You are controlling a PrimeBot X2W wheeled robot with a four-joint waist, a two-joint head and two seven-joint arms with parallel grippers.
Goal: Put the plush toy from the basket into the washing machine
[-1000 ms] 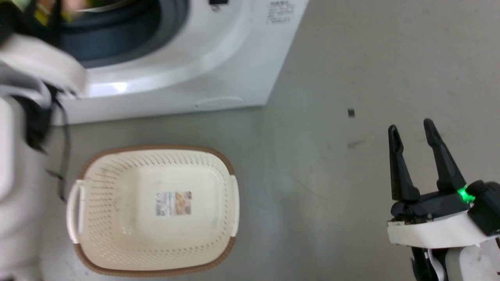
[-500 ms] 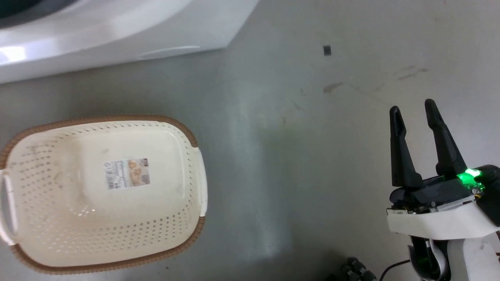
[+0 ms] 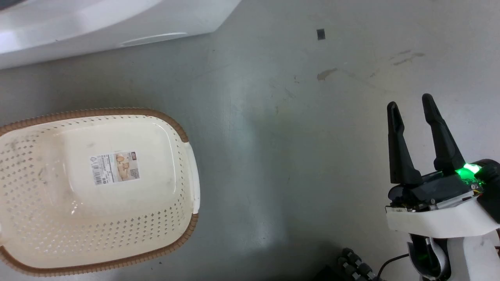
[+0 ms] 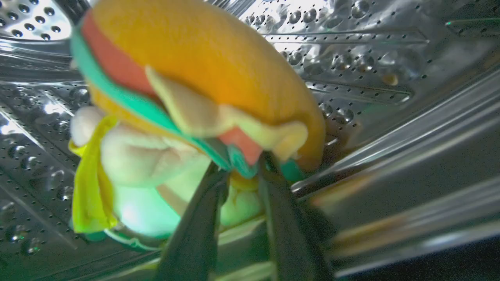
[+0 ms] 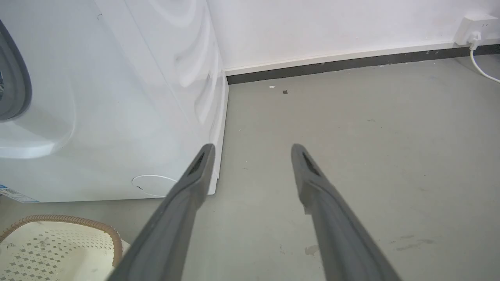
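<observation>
Clearance check, both pincers.
Ahead of my right pincer (image 3: 409, 101), jaws apart, I see open floor (image 3: 281, 156) running up to the wall (image 5: 312, 27). The washing machine (image 5: 117, 97) side blocks its left, and the basket (image 3: 186, 137) sits well apart. Inside the drum (image 4: 371, 58), the plush toy (image 4: 203, 66) pinched in my left pincer (image 4: 243, 168) blocks most of the way forward, with the steel wall close around.

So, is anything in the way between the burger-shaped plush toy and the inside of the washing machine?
Nothing visible blocks it. The orange burger-shaped plush toy, pinched in the left pincer, is already inside the shiny perforated steel drum, with the drum wall right behind it.
</observation>
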